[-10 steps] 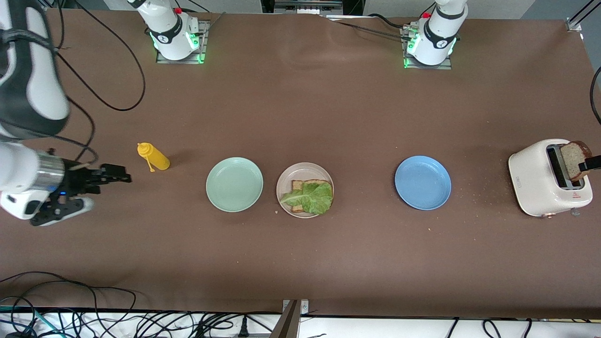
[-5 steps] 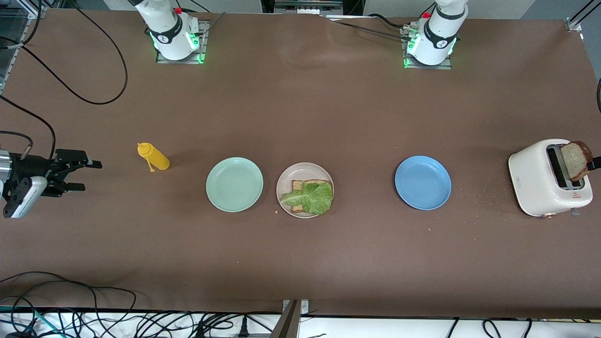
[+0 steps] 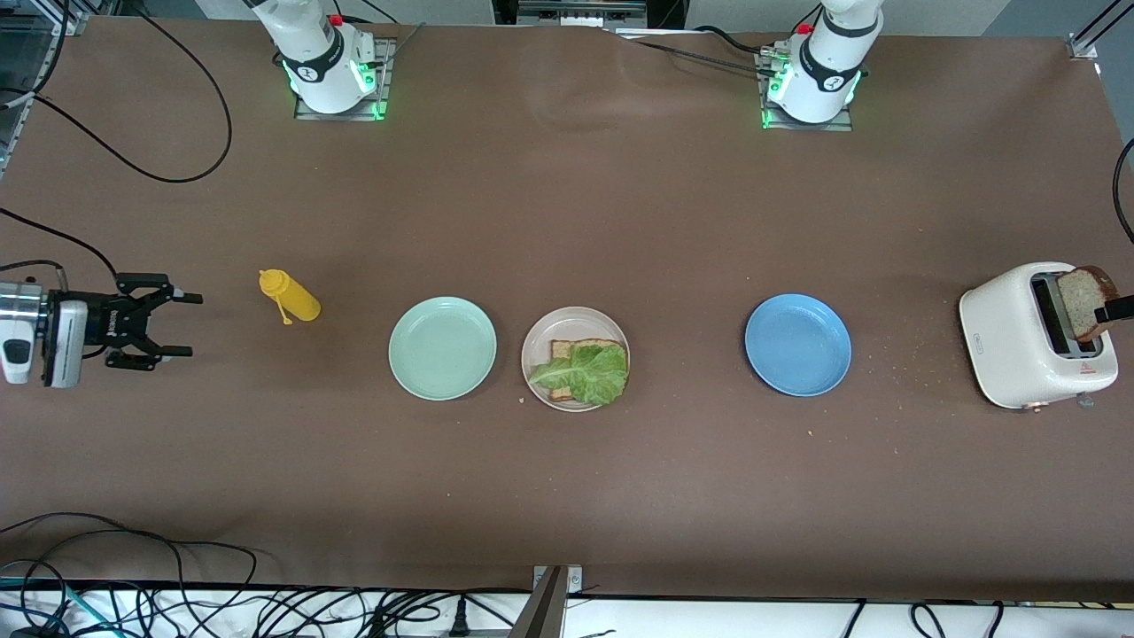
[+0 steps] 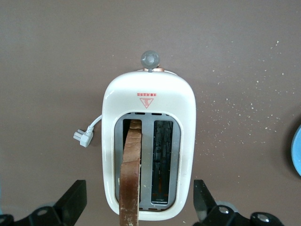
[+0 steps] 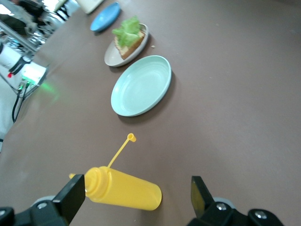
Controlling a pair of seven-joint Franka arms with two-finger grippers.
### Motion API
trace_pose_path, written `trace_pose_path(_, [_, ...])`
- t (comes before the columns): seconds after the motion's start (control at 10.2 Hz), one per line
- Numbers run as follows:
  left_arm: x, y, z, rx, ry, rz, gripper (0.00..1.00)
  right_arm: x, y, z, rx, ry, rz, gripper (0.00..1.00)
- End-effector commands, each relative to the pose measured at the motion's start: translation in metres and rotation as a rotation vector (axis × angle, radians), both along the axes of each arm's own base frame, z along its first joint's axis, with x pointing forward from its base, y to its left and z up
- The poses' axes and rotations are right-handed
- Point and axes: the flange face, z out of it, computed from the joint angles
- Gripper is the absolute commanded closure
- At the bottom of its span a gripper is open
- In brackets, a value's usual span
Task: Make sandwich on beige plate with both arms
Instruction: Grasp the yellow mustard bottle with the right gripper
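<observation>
Sandwich work sits half-built on the beige plate at mid-table: one brown bread slice with a crinkly lettuce leaf on top, no second slice over it.

Starting at the right arm's end of the table, the right gripper hangs over bare tabletop with its fingers spread wide, holding and touching nothing. Next comes a yellow squeeze bottle lying on its side, its cap tethered off the nozzle, then the mint-green plate just beside the beige plate. A blue plate lies well apart toward the left arm's end, and a white toaster comes last.

In the front view only a dark finger of the left gripper shows, next to the bread slice that sticks up out of one toaster slot. The left wrist view shows that gripper released, its fingers standing wide on either side of the toaster, with the slice edge-on between them and not clamped; the other slot is empty. That view also shows a grey knob, a loose white plug and crumbs.

A small red triangle mark sits on the toaster top; its lettering cannot be read.
</observation>
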Motion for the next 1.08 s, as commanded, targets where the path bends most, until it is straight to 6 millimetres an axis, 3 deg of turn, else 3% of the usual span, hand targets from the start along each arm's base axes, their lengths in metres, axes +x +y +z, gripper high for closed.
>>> trace_pose_path(0.0, [-0.009, -0.001, -0.006, 0.018, 0.001, -0.021, 0.0, -0.014, -0.003, -0.032, 0.16, -0.176, 0.088, 0.0])
trace_pose_path(0.2, [-0.013, -0.003, -0.012, 0.013, 0.011, -0.016, 0.0, -0.033, -0.017, -0.063, 0.223, -0.253, 0.122, 0.0])
trace_pose_path(0.39, [-0.029, 0.007, -0.027, 0.027, -0.025, -0.001, 0.0, -0.041, -0.019, -0.101, 0.317, -0.385, 0.167, 0.01])
trace_pose_path(0.79, [-0.034, 0.003, -0.034, 0.027, -0.03, -0.004, 0.0, -0.054, -0.003, -0.161, 0.466, -0.479, 0.158, 0.0])
trace_pose_path(0.98, [-0.034, 0.003, -0.034, 0.026, -0.029, -0.005, 0.0, -0.062, 0.007, -0.181, 0.511, -0.511, 0.156, 0.0])
